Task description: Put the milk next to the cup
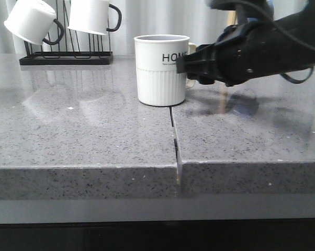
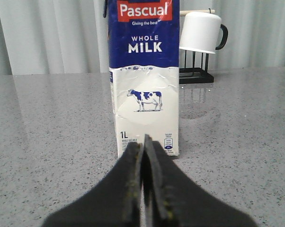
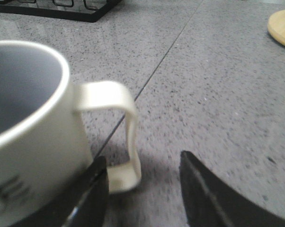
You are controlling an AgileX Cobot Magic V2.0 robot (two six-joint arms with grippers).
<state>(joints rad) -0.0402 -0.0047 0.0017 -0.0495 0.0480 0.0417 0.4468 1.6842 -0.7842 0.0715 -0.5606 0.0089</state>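
Note:
The cup, a large off-white mug with a ribbed lower half and "HOME" lettering, stands upright mid-counter. My right gripper reaches in from the right at its handle side. In the right wrist view the gripper is open, with the cup's handle between the fingers, close to one finger; the cup's body is beside that finger. The milk, a tall white carton with a blue top, stands upright and shows only in the left wrist view. My left gripper is shut and empty just in front of it.
A black mug rack with two white black-handled mugs stands at the back left; one mug shows behind the milk. A seam splits the grey counter. A wooden disc lies beyond the cup.

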